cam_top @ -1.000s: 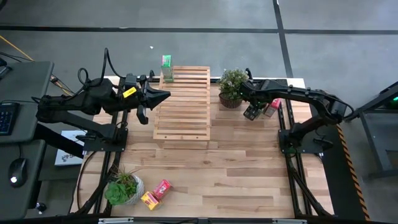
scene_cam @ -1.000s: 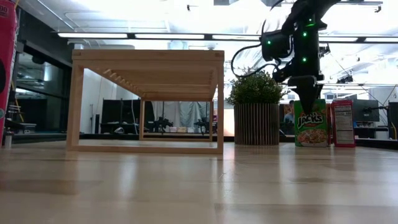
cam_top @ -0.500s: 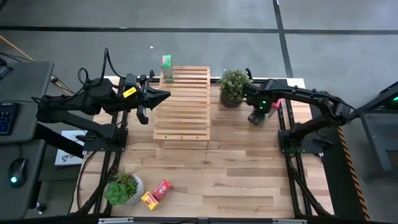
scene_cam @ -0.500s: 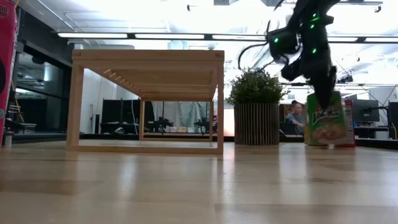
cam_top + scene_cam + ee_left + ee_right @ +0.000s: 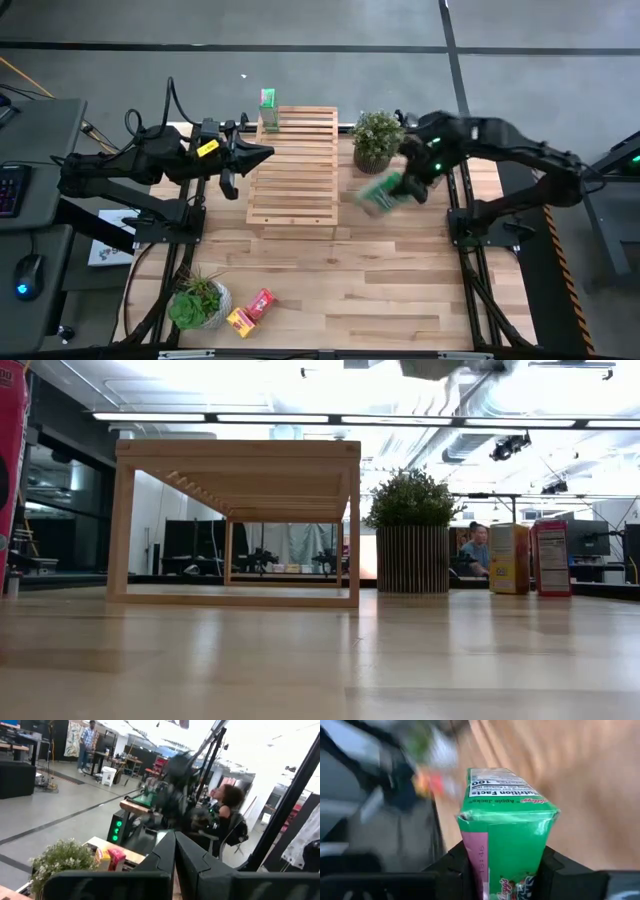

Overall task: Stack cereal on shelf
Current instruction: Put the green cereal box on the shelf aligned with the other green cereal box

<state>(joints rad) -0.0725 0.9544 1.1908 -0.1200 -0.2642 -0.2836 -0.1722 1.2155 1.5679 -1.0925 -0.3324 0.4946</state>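
Green cereal box (image 5: 507, 827) clamped in right gripper (image 5: 502, 870).

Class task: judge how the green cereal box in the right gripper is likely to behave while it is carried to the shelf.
The green cereal box looks like thin cardboard, so probably light and stiffish, though a hard squeeze might dent it. The right gripper clamps only one end, so it may swing. Tall and narrow, it would likely tip easily on the slatted shelf.

Grey concrete floor (image 5: 330, 75) with dark seams surrounds the desk (image 5: 400, 280); long ceiling light strips (image 5: 250, 417) brighten the office beyond.
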